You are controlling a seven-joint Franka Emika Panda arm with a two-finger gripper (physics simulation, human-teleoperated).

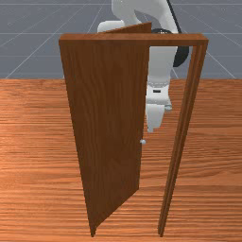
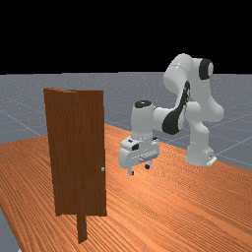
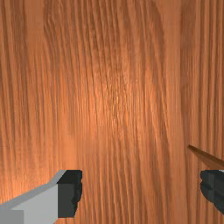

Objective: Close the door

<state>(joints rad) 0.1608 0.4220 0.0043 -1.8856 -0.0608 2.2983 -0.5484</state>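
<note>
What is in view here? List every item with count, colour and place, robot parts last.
Door: 1, brown, ajar in its frame
Frame: 1, brown, standing on the table
Knob: at least 1, pale grey, near the door's free edge
Table: 1, orange-brown, under the frame
Floor: 1, grey with pale lines, beyond the table
Arm: 1, white, grey and black, the far view's right
Gripper: 1, white, dark fingertips, open, above the table

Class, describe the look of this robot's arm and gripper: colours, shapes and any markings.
The arm is glossy white, built of rounded, tube-like segments with black bands and curved black panels at joints. The gripper has a wide, pale body with small dark patches. Its fingers are grey with blocky black tips.
</note>
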